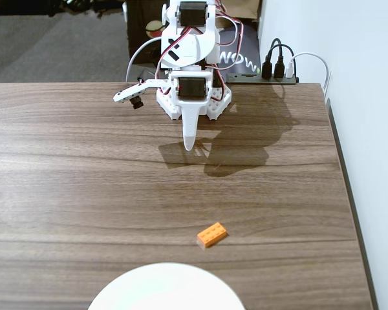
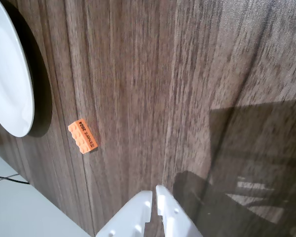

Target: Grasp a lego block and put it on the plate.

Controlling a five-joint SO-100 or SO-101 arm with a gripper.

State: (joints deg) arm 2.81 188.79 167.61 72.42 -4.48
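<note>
While the pincer (image 1: 190, 145) hangs with fingers pressed together in the upper middle of the fixed view, gripping nothing, the orange lego block (image 1: 212, 234) lies well below it, slightly right, on the table (image 1: 64, 194) (long axis slanting up to the right), just above the white plate (image 1: 166, 289).

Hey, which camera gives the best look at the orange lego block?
The wrist view: the lego block shows its studs plus dark printed lettering along one side. The fixed view shows the block whole with its studs, lying clear of the plate, but no lettering.
</note>
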